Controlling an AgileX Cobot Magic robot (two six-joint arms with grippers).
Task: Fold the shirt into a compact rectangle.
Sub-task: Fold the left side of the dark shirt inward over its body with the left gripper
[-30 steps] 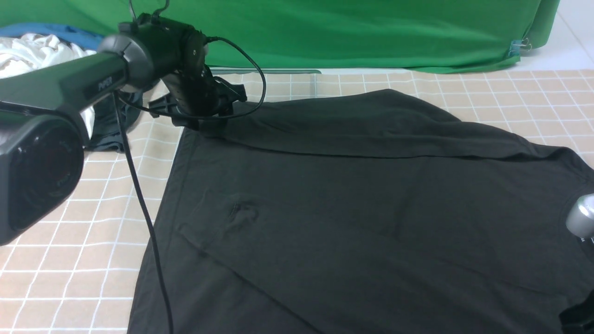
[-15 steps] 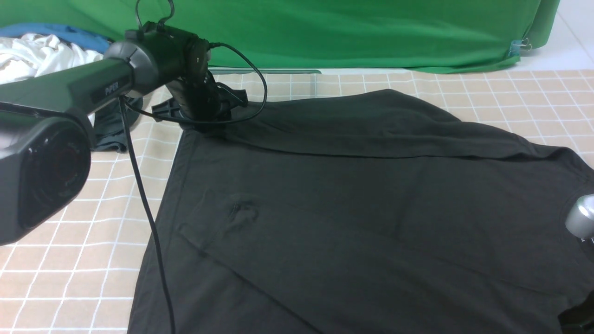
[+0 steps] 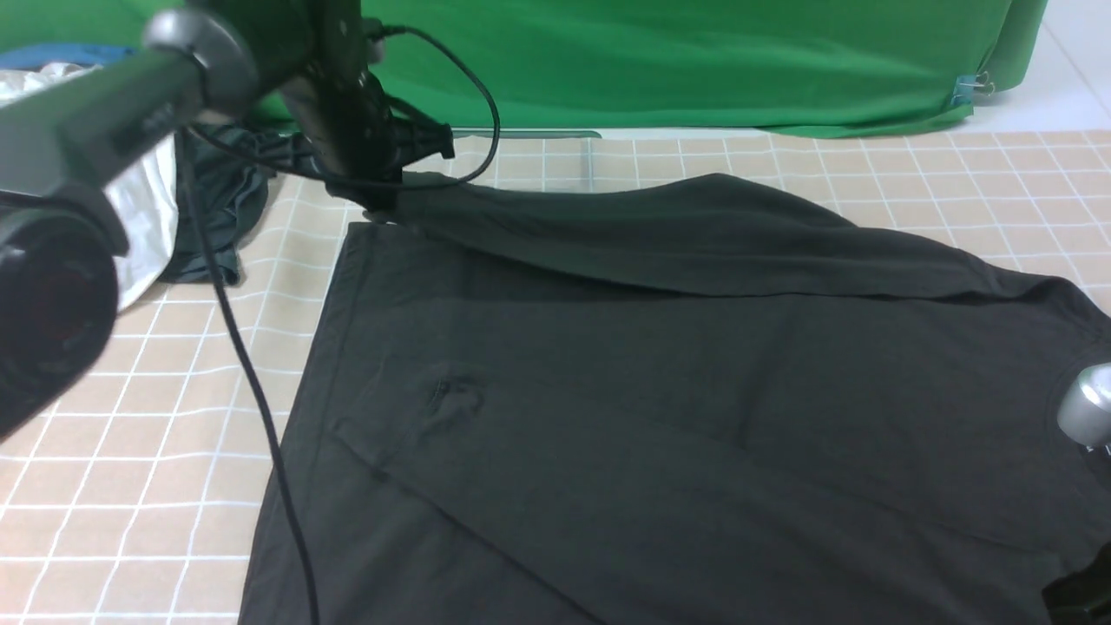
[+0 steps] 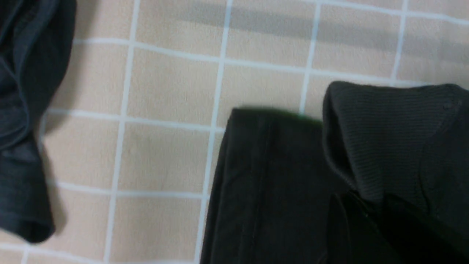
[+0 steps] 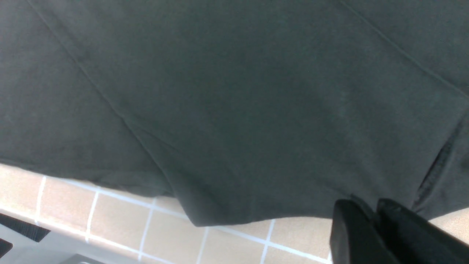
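Observation:
The black shirt (image 3: pixel 660 399) lies spread over most of the checked table, its far part folded over along a long crease. My left gripper (image 3: pixel 382 201) is at the shirt's far left corner, shut on it. That corner is held a little above the table. In the left wrist view the pinched corner (image 4: pixel 388 139) curls over the layer beneath, and the dark fingers (image 4: pixel 366 216) are hard to make out. My right gripper (image 5: pixel 370 209) is part open above the shirt's near right edge (image 5: pixel 256 212). In the front view only its arm shows.
A dark grey garment (image 3: pixel 217 204) and a white garment (image 3: pixel 147 217) lie at the far left beside the held corner. A green backdrop (image 3: pixel 694 61) hangs behind the table (image 3: pixel 130 486). The left arm's cable (image 3: pixel 252 391) hangs over the shirt's left edge.
My left gripper has shut on the shirt's far left corner and risen with it, lifting that edge. The right gripper and the rest of the shirt have not moved.

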